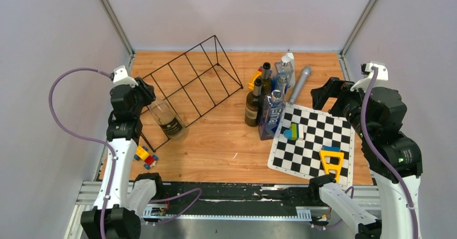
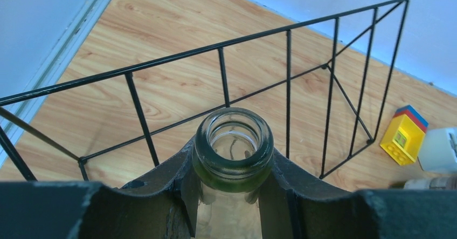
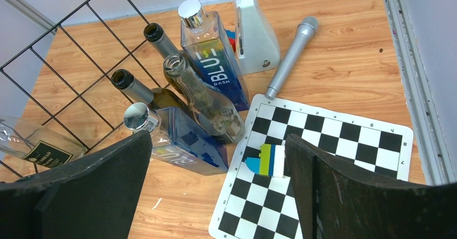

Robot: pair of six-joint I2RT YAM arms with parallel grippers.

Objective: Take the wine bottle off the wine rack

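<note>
**Item:** clear glass wine bottle with a dark label, lying tilted at the near-left end slot of the long black wire wine rack.
**Left gripper**: clenched on the bottle neck, just under the lip.
**Right gripper**: spread wide, holding nothing.
**Handling:** the bottle is best drawn out along its own axis, clear of the wires. The smooth glass could slip, so a firm grip is advised.

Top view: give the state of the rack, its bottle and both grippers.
Long black wire wine rack, lying on the table, one slot filled.
Clear glass wine bottle, uncapped, lying in the rack.
Left gripper, shut on the bottle's neck.
Right gripper, open, empty.
</note>
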